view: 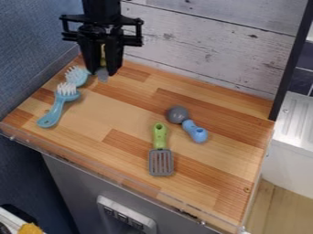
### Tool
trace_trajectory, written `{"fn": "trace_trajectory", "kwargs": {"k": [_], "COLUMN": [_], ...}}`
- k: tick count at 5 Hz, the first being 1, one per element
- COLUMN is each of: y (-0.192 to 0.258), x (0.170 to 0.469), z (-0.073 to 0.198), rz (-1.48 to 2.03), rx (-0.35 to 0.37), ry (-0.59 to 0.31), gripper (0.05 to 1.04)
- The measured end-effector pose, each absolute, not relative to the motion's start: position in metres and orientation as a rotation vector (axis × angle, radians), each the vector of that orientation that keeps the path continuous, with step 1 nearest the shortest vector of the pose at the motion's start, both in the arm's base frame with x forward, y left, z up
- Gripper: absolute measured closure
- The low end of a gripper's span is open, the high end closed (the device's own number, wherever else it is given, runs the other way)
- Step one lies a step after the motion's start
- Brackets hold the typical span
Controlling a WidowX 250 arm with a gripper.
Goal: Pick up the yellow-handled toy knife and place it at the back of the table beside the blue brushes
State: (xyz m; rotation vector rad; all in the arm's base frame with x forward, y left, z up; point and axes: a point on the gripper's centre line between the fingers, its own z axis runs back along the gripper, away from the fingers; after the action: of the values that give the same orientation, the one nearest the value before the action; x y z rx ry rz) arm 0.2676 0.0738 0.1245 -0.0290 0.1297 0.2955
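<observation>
Slotted spatula [161, 162] lies flat toward front of counter [131, 114]; blue-handled ladle [178, 114] behind, to its right in camera view. End effector [103, 73], rear left, appears to grasp light-blue brush; tip contact unclear. Advisable: grip firm, wrist vertical, movement slow, clearance from rear brush [78, 76] and front brush [56, 109] maintained.
</observation>
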Motion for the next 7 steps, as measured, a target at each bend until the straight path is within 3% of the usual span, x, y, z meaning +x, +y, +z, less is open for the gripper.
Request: {"fn": "trace_trajectory", "kwargs": {"k": [2, 4, 7], "y": [0.075, 0.088, 0.136], "x": [0.271, 0.307, 0.334], "z": [0.131, 0.135, 0.130], "rz": [0.002, -0.256, 0.090], "rx": [-0.031, -0.029, -0.031], "ry": [0.112, 0.095, 0.093], "gripper": [0.757, 0.757, 0.757]}}
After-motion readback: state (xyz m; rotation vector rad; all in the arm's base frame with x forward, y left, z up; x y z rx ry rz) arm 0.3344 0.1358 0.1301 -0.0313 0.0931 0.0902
